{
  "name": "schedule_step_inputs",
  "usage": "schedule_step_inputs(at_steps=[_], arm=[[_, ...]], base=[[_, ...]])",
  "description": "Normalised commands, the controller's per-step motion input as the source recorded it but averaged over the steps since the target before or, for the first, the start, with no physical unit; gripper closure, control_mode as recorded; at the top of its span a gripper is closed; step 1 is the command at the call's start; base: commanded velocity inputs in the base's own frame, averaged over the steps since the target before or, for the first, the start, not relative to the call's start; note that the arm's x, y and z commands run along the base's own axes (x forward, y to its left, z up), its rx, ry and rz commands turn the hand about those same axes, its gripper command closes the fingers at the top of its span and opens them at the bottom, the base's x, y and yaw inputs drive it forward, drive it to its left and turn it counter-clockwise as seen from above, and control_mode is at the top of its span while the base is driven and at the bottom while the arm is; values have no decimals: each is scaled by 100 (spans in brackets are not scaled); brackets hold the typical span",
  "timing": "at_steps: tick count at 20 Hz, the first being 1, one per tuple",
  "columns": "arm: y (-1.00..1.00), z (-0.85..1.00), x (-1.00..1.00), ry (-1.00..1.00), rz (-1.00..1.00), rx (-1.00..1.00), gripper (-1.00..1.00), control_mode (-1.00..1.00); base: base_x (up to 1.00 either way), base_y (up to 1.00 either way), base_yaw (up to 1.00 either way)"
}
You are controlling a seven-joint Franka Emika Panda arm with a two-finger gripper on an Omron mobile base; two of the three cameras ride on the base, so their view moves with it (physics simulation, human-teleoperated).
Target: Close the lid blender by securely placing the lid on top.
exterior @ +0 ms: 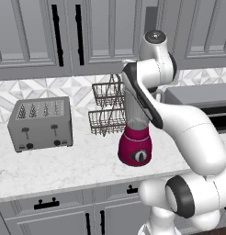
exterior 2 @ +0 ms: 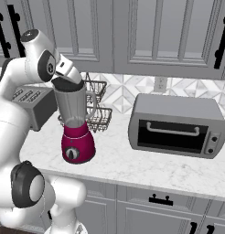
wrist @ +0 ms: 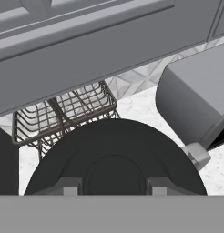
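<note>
Behind arm, blender (exterior: pixel 135 146) jar top & lid (wrist: pixel 114 157) part-hidden.

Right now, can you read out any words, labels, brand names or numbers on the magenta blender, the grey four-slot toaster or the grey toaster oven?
None to read. The magenta blender with its dark dial, the grey four-slot toaster and the grey toaster oven carry no lettering, numbers or brand marks.

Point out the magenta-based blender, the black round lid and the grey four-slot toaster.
Magenta-based blender (exterior 2: pixel 78 145), right base view, on its rounded base.
Black round lid (wrist: pixel 114 150), hand view, on its domed top.
Grey four-slot toaster (exterior: pixel 41 131), left base view, on its front face.
</note>
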Motion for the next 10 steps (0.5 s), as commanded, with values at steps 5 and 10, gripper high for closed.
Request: schedule_step_inputs(at_steps=[5, 10], arm=[[0, -12, 0, 0, 0, -1, 100, -100], [9, -20, 0, 0, 0, -3, 100, -100]], base=[[0, 0, 0], [0, 0, 0]])
